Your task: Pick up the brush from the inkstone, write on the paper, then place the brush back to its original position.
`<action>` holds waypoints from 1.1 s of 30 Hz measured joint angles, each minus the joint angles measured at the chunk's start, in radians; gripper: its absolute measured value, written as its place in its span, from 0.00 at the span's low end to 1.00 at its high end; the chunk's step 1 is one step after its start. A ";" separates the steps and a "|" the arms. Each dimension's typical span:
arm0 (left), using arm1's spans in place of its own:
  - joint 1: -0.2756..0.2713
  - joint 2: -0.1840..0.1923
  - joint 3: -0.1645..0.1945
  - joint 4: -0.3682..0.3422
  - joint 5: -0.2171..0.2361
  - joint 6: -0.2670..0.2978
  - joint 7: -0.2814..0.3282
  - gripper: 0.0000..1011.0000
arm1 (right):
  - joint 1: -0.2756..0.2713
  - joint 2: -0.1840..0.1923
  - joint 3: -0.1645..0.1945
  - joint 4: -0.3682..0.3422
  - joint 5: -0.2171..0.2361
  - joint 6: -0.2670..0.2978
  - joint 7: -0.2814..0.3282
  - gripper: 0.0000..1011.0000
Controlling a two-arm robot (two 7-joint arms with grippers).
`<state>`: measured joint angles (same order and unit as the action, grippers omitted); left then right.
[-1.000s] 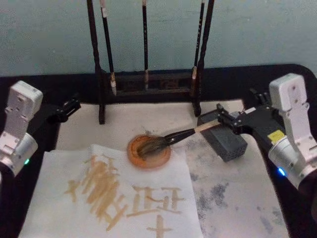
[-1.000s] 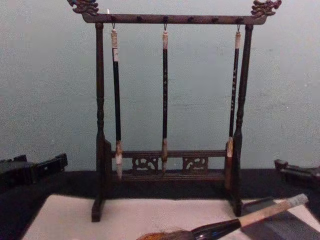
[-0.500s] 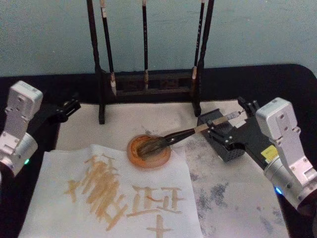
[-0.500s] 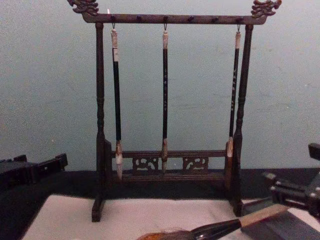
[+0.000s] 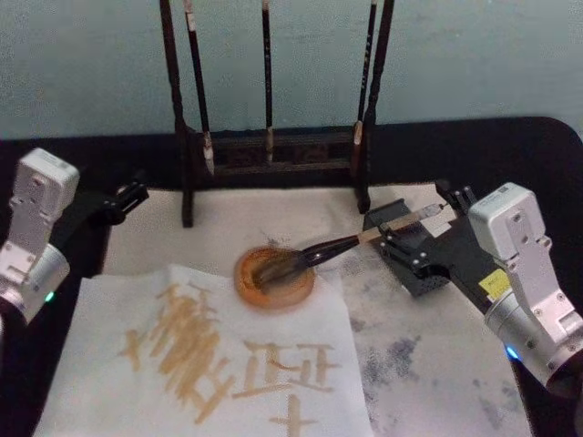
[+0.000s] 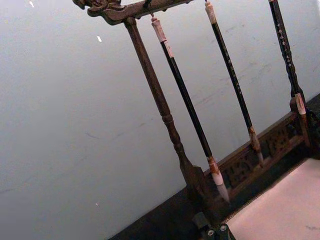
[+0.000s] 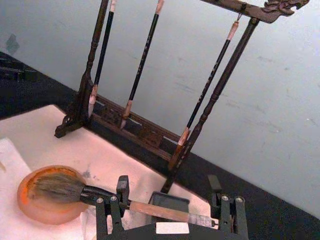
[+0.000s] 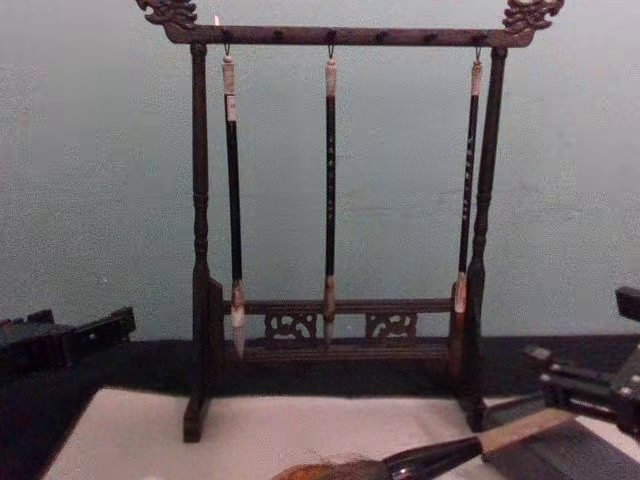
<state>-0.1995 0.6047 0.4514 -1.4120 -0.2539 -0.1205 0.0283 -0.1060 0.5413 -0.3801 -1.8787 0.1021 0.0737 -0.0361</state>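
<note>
Head view, near to far: large off-white paper sheet (image 5: 209, 355) lies flat at the front, covered in tan brush strokes. Just behind it sits a round orange inkstone dish (image 5: 274, 278); the thick brush (image 5: 314, 254) has its bushy grey-brown head in the dish and its pale beige handle angled up to the right over a dark grey rectangular block (image 5: 414, 264). Right gripper (image 5: 414, 232) is at the handle, fingers spread, not pinching it; right wrist view shows the handle running crosswise from one finger to the other. Left gripper (image 5: 123, 198) parked at the table's left edge, its fingers open. Dark wooden rack (image 8: 335, 200) at the back holds three thin black brushes
</note>
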 joint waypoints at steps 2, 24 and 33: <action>0.000 0.000 0.000 0.000 0.000 0.000 0.000 0.99 | 0.000 0.000 0.000 0.000 0.001 0.000 0.000 0.99; 0.000 0.000 0.000 0.000 0.000 0.000 0.000 0.99 | 0.002 0.000 0.000 0.002 0.005 0.002 -0.002 0.99; 0.000 0.000 0.000 0.000 0.000 0.000 0.000 0.99 | 0.003 0.000 0.000 0.002 0.005 0.002 -0.002 0.99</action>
<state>-0.1995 0.6047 0.4514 -1.4120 -0.2539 -0.1206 0.0283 -0.1035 0.5415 -0.3801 -1.8768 0.1075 0.0757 -0.0378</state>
